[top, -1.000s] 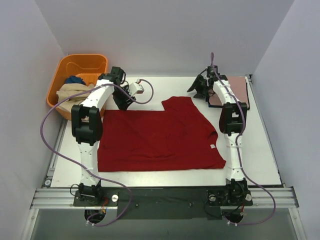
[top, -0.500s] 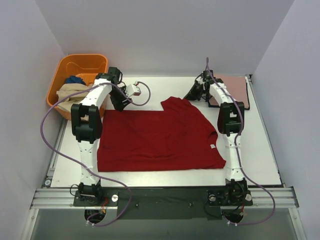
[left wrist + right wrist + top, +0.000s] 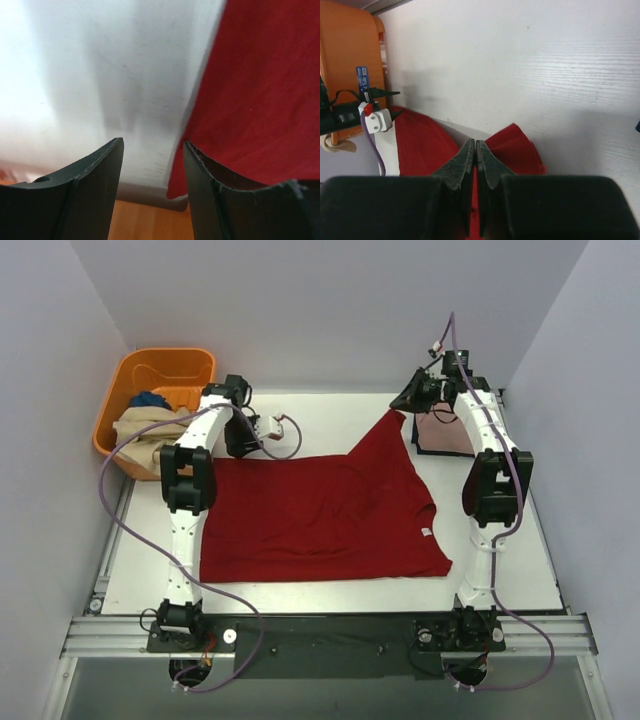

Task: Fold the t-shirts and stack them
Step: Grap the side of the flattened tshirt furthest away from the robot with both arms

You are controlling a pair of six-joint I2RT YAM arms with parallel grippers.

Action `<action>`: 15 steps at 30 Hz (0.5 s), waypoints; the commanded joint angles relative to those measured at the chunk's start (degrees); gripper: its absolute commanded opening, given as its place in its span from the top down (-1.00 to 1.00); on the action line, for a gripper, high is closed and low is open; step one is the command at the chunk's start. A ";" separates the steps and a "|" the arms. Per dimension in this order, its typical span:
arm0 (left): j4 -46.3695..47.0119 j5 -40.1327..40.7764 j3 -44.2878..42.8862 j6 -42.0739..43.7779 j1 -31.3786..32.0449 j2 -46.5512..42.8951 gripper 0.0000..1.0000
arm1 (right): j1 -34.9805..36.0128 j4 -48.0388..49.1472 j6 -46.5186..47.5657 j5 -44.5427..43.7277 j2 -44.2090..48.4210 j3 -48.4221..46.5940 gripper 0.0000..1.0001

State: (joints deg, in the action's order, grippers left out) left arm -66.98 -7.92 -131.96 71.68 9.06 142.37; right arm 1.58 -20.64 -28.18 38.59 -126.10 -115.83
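White table (image 3: 535,540) (scuffed) between 3 pale walls (image 3: 330,300).

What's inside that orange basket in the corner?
The orange basket holds a beige t-shirt draped over its near rim, and a blue t-shirt bunched behind it. Anything beneath them is covered.

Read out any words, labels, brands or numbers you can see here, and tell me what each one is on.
No text is readable.
White tag on the dark red t-shirt: too small to read.
Blue label seen against the orange basket, right wrist view: blurred, unreadable.
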 commanded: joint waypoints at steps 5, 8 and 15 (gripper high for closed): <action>-7.56 4.58 -0.67 5.94 0.17 1.86 -0.21 | 2.55 -0.45 3.66 2.28 0.95 1.22 1.00; -7.19 7.47 -1.89 5.49 0.17 3.70 -0.11 | 2.55 -0.45 4.10 2.19 1.73 1.75 1.00; -12.65 6.17 1.17 6.19 0.34 1.52 0.21 | 2.37 -0.45 4.63 2.10 3.49 3.07 1.00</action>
State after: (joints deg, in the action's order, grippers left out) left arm -74.00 -1.45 -132.84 75.96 9.43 145.21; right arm 4.43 -21.50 -25.10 39.51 -126.30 -113.10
